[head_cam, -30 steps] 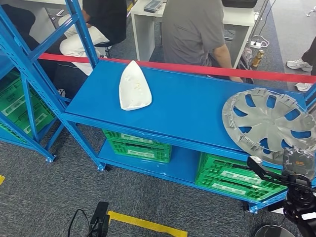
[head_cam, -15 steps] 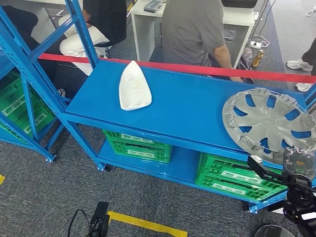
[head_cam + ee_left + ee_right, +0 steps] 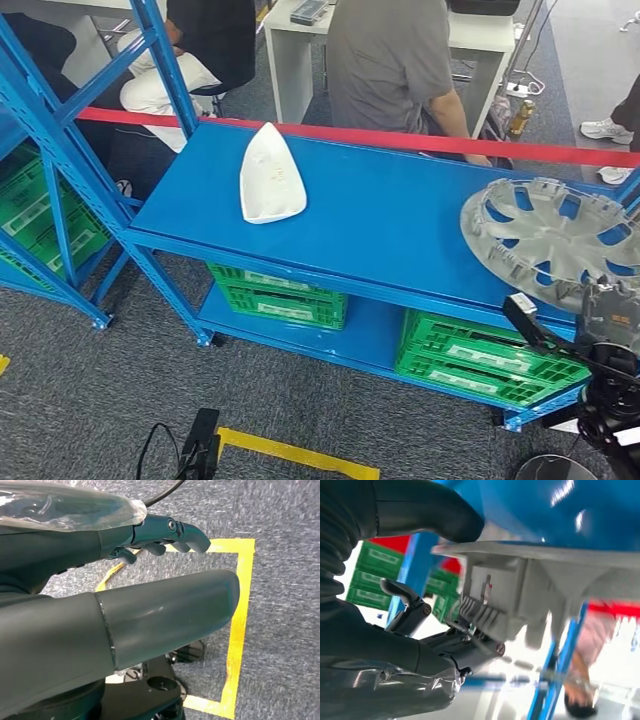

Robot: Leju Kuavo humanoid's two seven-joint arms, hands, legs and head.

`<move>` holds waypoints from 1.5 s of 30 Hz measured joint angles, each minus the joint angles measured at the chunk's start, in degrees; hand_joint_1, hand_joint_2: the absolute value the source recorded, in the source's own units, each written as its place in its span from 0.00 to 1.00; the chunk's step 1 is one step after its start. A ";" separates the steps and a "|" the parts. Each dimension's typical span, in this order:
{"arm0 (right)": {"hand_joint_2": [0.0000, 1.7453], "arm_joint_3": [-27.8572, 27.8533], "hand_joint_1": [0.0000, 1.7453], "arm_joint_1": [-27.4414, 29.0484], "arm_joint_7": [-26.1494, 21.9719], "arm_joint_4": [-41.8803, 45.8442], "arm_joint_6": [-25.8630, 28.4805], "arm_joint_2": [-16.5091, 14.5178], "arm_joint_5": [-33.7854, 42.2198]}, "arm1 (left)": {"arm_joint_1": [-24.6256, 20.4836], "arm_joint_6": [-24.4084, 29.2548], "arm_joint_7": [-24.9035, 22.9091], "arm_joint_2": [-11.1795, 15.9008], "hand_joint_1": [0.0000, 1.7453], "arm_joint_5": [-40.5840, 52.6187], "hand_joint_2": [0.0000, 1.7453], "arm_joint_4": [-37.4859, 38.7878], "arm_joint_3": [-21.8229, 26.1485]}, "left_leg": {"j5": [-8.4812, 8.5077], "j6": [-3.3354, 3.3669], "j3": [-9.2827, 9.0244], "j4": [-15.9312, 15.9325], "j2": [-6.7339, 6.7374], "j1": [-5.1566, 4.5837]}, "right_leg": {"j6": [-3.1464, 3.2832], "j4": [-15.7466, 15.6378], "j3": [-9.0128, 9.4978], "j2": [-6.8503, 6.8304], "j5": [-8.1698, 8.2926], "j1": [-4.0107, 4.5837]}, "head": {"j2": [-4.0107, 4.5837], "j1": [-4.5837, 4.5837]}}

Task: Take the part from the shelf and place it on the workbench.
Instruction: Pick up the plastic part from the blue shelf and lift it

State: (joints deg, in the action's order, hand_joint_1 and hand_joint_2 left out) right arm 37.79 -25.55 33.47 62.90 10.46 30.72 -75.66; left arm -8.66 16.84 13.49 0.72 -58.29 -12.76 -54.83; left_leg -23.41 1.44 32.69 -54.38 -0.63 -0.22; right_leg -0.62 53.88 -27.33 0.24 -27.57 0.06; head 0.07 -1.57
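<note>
- One part in play: the silver-grey plastic wheel cover with curved spokes (image 3: 555, 238), at the right end of the blue metal shelf deck (image 3: 362, 215), its near rim overhanging the front edge.
- Right hand (image 3: 604, 330) at that near rim. The right wrist view shows its thumb (image 3: 429, 510) above the rim and dark fingers (image 3: 467, 645) beneath, against the ribbed clips; it appears clamped on the rim, though contact of the thumb is not certain.
- Left hand (image 3: 151, 565) hangs over grey carpet and yellow floor tape, fingers apart, holding nothing.
- Step in hand, as I judge it: lifting the cover clear of the deck. Keep the pinch firm on a ribbed section, raise the near edge first, draw it straight off; a one-sided hold on a wide disc may let it swing or slip.
- Cover looks light, thin, stiff; underside faces up, moulded tabs ringing the rim.
- White triangular plastic shell (image 3: 272, 175) lies well apart, toward the left end of the deck.
</note>
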 joint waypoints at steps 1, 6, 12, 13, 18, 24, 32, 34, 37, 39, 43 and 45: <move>1.00 -0.55 1.00 0.04 -0.07 1.53 -0.05 0.07 -0.51 | -0.01 0.08 0.28 -0.01 0.00 0.00 0.00 0.00 -0.02 | 0.00 0.00 0.00 0.00 0.00 0.00 | 0.00 0.00 0.00 0.00 0.00 0.00 | 0.00 -0.01; 1.00 -2.97 1.00 0.03 -1.12 8.47 -0.17 0.38 -2.77 | -0.03 0.04 1.64 -0.02 0.00 0.00 0.00 0.00 -0.03 | 0.00 -0.01 0.01 0.01 0.00 0.00 | 0.00 0.00 -0.01 0.00 0.00 0.00 | -0.01 -0.01; 1.00 -5.08 1.00 -0.58 -3.14 15.55 1.32 0.38 -1.44 | -0.11 0.03 2.97 -0.05 0.00 -0.07 0.25 -0.01 -0.03 | 0.00 -0.01 0.01 0.02 0.01 0.01 | 0.01 0.01 -0.04 0.00 0.00 0.00 | -0.01 -0.01; 1.00 -5.39 1.00 -0.70 -3.53 16.60 1.62 0.38 -0.72 | -0.11 0.02 3.14 -0.07 0.00 -0.08 0.50 -0.01 -0.04 | 0.01 -0.01 0.01 0.02 0.00 0.01 | 0.01 0.01 -0.04 0.00 0.00 0.00 | -0.01 -0.01; 1.00 -7.07 1.00 -1.30 -5.05 22.12 2.52 0.28 3.85 | -0.33 0.01 4.45 -0.18 0.00 0.04 1.00 -0.01 -0.09 | 0.01 -0.01 0.03 0.02 -0.01 0.01 | 0.00 0.01 -0.04 -0.08 0.00 0.01 | -0.01 -0.01; 1.00 -8.41 1.00 -3.39 -6.55 26.10 2.29 0.27 6.79 | -0.78 0.02 5.22 -0.35 0.00 0.60 1.00 0.00 -0.10 | 0.01 -0.01 0.03 0.02 0.00 0.00 | 0.00 0.01 -0.03 -0.06 0.00 0.01 | 0.00 -0.01; 1.00 -7.82 1.00 -5.38 -7.76 27.35 1.06 0.14 6.80 | -1.09 -0.05 5.31 -0.60 0.00 0.94 1.00 -0.01 -0.12 | 0.01 -0.01 0.05 0.02 -0.03 -0.01 | 0.00 0.01 -0.03 -0.09 0.00 0.02 | 0.00 -0.01; 1.00 -7.40 1.00 -6.02 -8.17 27.37 0.87 0.07 6.79 | -1.12 -0.22 5.45 -0.63 0.00 1.03 1.00 -0.02 -0.13 | 0.01 -0.01 0.07 0.02 -0.02 -0.01 | 0.00 0.01 -0.04 -0.08 0.00 0.02 | 0.00 -0.01; 1.00 -6.50 1.00 -7.06 -8.94 27.37 0.80 -0.40 6.85 | -1.15 -0.63 5.78 -0.72 0.00 1.24 1.00 -0.02 -0.15 | 0.01 -0.02 0.09 0.03 -0.03 0.00 | 0.00 0.01 -0.05 -0.09 0.00 0.04 | -0.01 -0.01; 1.00 -5.72 1.00 -7.76 -9.63 27.30 0.80 -1.09 7.21 | -1.22 -1.16 6.00 -0.74 0.00 1.40 1.00 -0.01 -0.16 | 0.02 -0.03 0.10 0.05 -0.03 0.00 | 0.00 0.02 -0.06 -0.09 0.00 0.08 | -0.01 -0.01; 1.00 -3.74 1.00 -9.65 -10.98 26.52 0.92 -3.06 8.44 | -1.66 -1.63 6.14 -0.78 0.00 1.56 1.00 -0.02 -0.16 | 0.05 -0.07 0.10 0.07 -0.03 0.01 | 0.00 0.02 -0.09 -0.09 0.00 0.10 | 0.00 -0.01; 1.00 -2.84 1.00 -10.40 -11.36 25.98 1.01 -3.91 8.73 | -1.85 -1.66 6.14 -0.79 0.00 1.57 1.00 -0.01 -0.16 | 0.07 -0.10 0.11 0.09 -0.05 0.02 | 0.01 0.02 -0.09 -0.10 0.00 0.10 | -0.01 -0.01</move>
State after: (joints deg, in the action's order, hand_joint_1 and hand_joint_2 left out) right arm 34.95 -35.95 22.11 88.89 11.47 26.81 -66.93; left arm -10.51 15.17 19.63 -0.07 -56.72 -12.78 -54.99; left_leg -23.34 1.34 32.80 -54.30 -0.68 -0.20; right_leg -0.62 53.90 -27.42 0.14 -27.58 0.16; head 0.07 -1.57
